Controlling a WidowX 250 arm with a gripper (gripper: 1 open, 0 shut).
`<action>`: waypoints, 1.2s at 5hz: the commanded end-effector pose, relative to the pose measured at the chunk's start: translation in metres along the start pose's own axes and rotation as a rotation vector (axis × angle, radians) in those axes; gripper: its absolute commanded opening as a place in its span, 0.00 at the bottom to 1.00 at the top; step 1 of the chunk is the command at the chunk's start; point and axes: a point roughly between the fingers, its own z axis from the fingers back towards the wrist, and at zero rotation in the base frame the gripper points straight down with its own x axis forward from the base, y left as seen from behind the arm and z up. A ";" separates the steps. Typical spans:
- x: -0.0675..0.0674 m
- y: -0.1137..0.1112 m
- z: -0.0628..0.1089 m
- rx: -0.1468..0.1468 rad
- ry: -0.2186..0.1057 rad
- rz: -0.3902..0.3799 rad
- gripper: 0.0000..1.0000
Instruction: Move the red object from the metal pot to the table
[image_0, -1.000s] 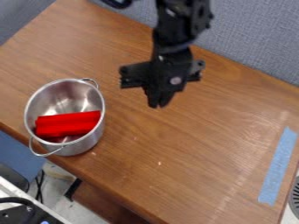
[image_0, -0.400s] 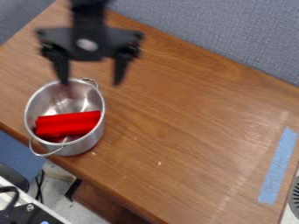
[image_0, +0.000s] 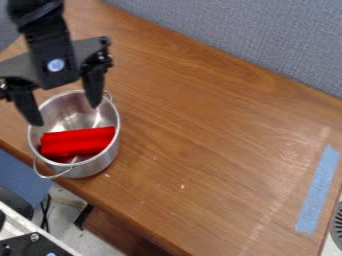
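Carried across from above the middle of the desk (image_0: 221, 135) to above the metal pot (image_0: 114, 112) since a second ago, with the gripper (image_0: 62, 105) now wide open, fingers well apart and nothing between them. Seen just a moment earlier as a blur farther up in the view, now sharper and lower, near the far part of the rim. Unchanged through all of this: the red object (image_0: 78, 142), still lying inside the pot, below the gripper and a little toward the camera's near side, apparently untouched. Unshifted too, the pot itself, at the desk's edge beneath the gripper. In terms of the task, likely past the crossing and into the approach, with grasp, lift and placing on the desk all left to do. Next, probably, to line up over the red object, lower between the walls and close around it. Worth watching for: a finger catching the rim or the wire handle (image_0: 54, 177), or tipping the pot on the way in
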 end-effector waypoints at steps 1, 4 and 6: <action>-0.015 -0.005 -0.041 0.024 0.009 0.150 1.00; -0.056 -0.018 -0.093 0.033 0.001 0.224 0.00; -0.067 -0.011 -0.099 0.029 0.002 0.341 0.00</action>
